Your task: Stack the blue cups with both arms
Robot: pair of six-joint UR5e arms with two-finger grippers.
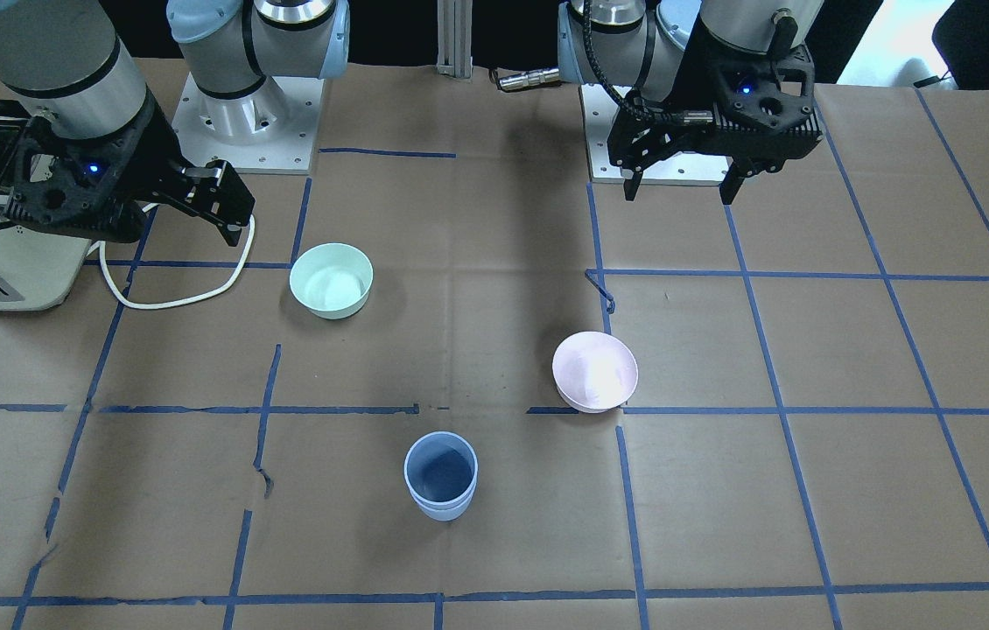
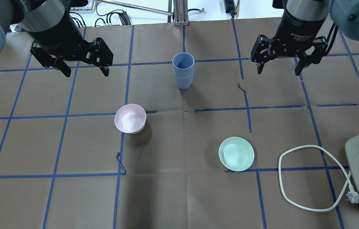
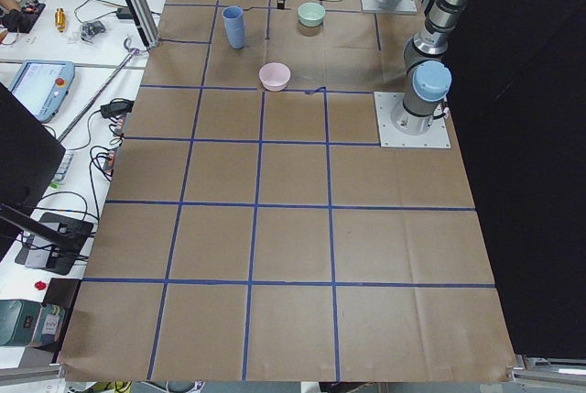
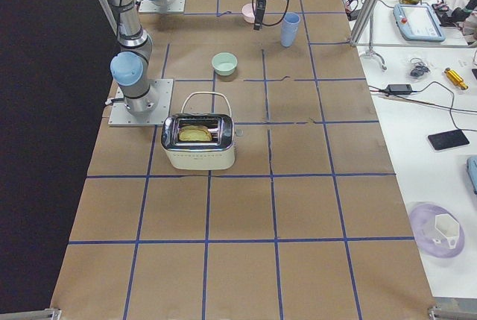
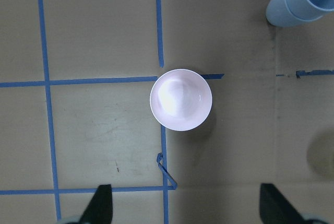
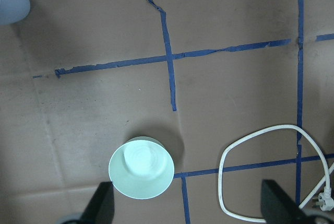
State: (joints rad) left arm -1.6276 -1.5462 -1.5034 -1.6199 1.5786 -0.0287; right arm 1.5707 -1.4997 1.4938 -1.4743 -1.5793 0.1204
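1. Brown paper covers the tabletop (image 2: 179, 197), which is marked into squares with blue tape (image 2: 65, 116).
2. The blue cups (image 2: 183, 70) stand upright near the far edge from the robot. One is nested inside the other, and both rims show one above the other.
3. A pink bowl (image 2: 130, 118) sits nearer the robot than the cups and off to the robot's left of them, well apart.
4. A mint-green bowl (image 2: 236, 153) sits nearer the robot again, to the robot's right of the cups and farther from them than the pink bowl.
5. A cream toaster (image 4: 198, 141) stands beyond the green bowl from the cups, on the robot's right. Its white cable (image 2: 313, 178) loops across the paper towards that bowl. The slot seems to hold a slice of bread, though it is small in the side view.
6. Bare paper crossed by tape lies between the cups and each arm.
7. The left pincer (image 2: 86, 73) hangs above the tabletop to the robot's left of the cups. Its fingers are spread wide and grasp nothing.
8. The right pincer (image 2: 278, 72) hangs to the robot's right of the cups at about the same distance. It is likewise splayed wide and released, touching nothing.
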